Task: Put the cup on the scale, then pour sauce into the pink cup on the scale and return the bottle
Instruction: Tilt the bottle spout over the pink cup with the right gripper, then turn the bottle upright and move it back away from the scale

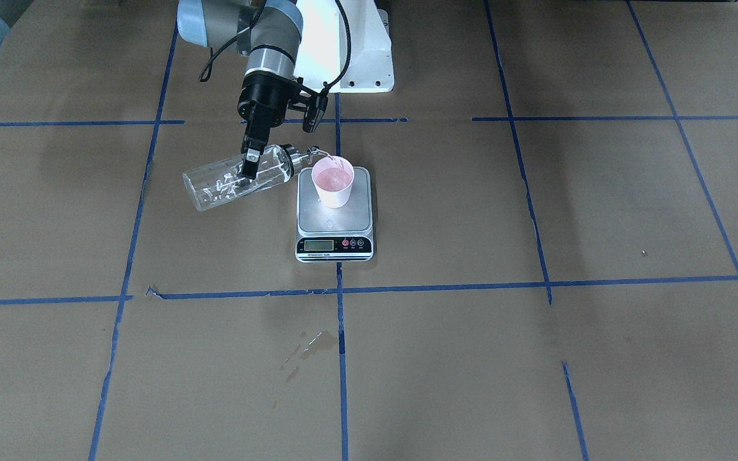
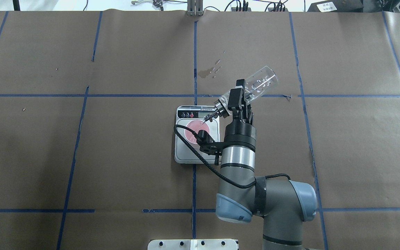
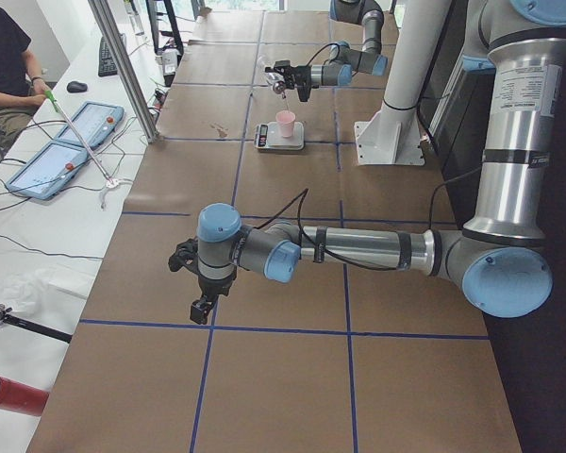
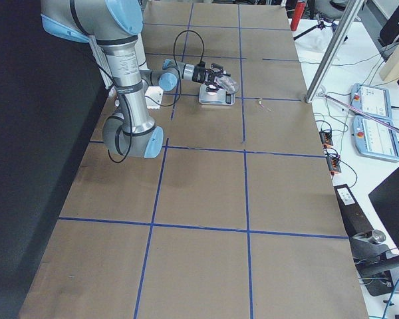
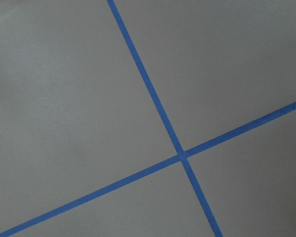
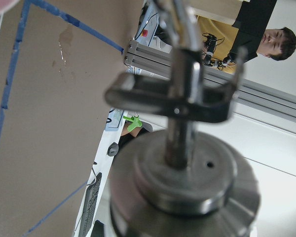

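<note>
My right gripper (image 1: 250,163) is shut on the clear glass bottle (image 1: 225,182) around its middle. It holds the bottle tipped nearly flat, with the silver spout (image 1: 313,153) over the rim of the pink cup (image 1: 334,182). A thin clear stream of sauce runs from the spout into the cup. The cup stands upright on the scale's steel platform (image 1: 335,221). From overhead, the gripper (image 2: 240,95) and bottle (image 2: 260,83) sit beside the cup (image 2: 191,130). The right wrist view is filled by the cap (image 6: 182,192). My left gripper (image 3: 201,309) hangs over bare paper far from the scale; I cannot tell whether it is open or shut.
The table is covered in brown paper with a grid of blue tape. A wet spill lies in front of the scale on the operators' side. The white robot base (image 1: 350,51) stands behind the scale. An operator (image 3: 5,57) sits at a side table.
</note>
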Robot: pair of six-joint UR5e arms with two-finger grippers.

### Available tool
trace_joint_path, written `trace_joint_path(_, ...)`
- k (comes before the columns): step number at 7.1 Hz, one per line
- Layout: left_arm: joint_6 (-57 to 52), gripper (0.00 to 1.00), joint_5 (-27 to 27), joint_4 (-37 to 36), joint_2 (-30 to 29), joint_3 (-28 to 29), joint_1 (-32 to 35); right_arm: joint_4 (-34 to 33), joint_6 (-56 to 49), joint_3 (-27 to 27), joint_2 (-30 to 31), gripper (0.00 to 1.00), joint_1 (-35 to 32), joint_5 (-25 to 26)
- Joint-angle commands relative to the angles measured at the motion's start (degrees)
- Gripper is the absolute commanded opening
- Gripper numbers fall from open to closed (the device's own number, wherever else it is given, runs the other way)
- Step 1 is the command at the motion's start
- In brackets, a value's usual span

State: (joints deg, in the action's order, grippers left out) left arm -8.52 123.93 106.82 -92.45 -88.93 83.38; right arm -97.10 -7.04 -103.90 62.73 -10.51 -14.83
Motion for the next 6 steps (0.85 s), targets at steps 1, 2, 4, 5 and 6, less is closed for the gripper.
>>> trace_joint_path(1, 0.08, 1.00, 0.00, -0.03, -0.01, -0.19, 0.20, 0.07, 11.21, -2.52, 0.37, 0.00, -0.04, -4.74)
trace_joint_path(2, -0.01, 1.00, 0.00, -0.03, -0.01, -0.28, 0.47, 0.33, 12.82, -4.89, 0.37, 0.00, -0.13, -7.46)
trace_joint_path(4, 0.08, 1.00, 0.00, -0.03, -0.27, -0.28, 0.47, 0.42, 20.98, -7.01, 0.72, 0.00, -0.30, -11.52)
trace_joint_path(5, 0.08, 1.00, 0.00, -0.03, -0.36, -0.28, 0.47, 0.42, 24.49, -10.93, 1.77, 0.00, -0.39, -15.19)
trace_joint_path(6, 0.08, 1.00, 0.00, -0.03, -0.45, -0.28, 0.47, 0.42, 27.57, -13.67, 1.95, 0.00, -1.09, -18.62)
